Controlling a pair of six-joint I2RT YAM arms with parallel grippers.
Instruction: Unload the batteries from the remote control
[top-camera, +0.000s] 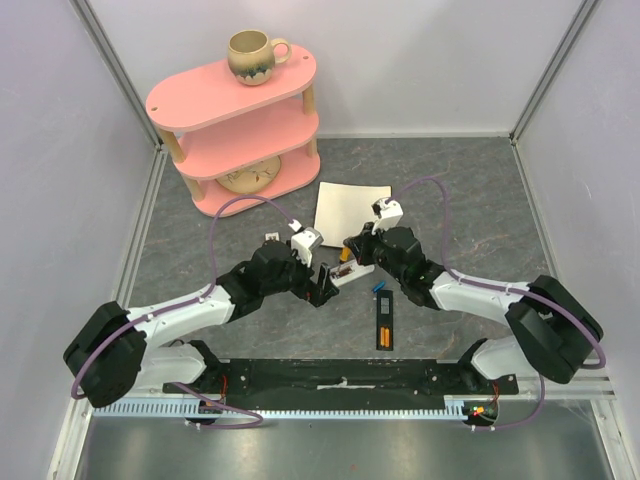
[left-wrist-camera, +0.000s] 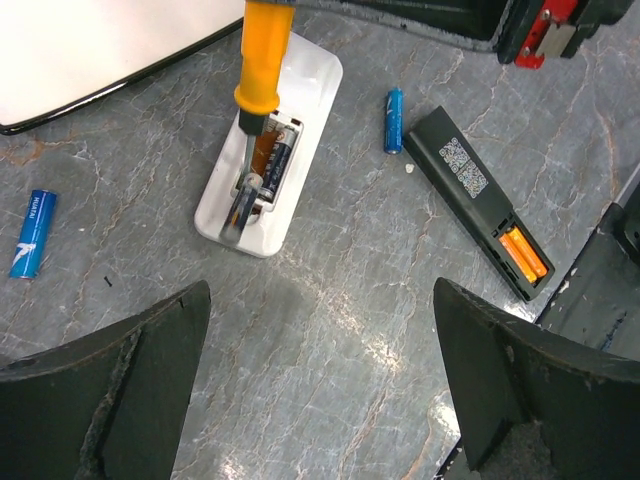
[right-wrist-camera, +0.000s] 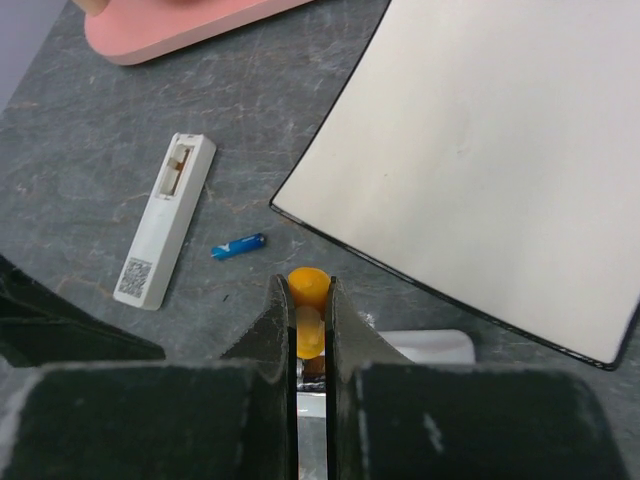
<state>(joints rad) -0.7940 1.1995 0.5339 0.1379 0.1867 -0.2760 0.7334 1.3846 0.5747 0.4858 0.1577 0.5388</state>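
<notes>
A white remote control (left-wrist-camera: 300, 85) lies back up with its battery bay open, and a dark blue battery (left-wrist-camera: 278, 158) sits inside. My right gripper (right-wrist-camera: 308, 287) is shut on the orange-handled screwdriver (left-wrist-camera: 264, 60), whose metal tip (left-wrist-camera: 245, 192) pokes into the bay. Loose blue batteries lie beside it, one (left-wrist-camera: 394, 120) to the right and one (left-wrist-camera: 32, 232) to the left. A black remote (left-wrist-camera: 470, 180) holds two orange batteries (left-wrist-camera: 525, 255). My left gripper (left-wrist-camera: 320, 400) hovers open just short of the white remote, holding nothing. From above, both grippers meet over the white remote (top-camera: 347, 276).
A second white remote (right-wrist-camera: 165, 220) with an open bay lies left of a blue battery (right-wrist-camera: 238, 245). A white sheet (top-camera: 350, 207) lies behind the grippers. A pink three-tier shelf (top-camera: 232, 100) with a mug (top-camera: 252, 55) stands back left.
</notes>
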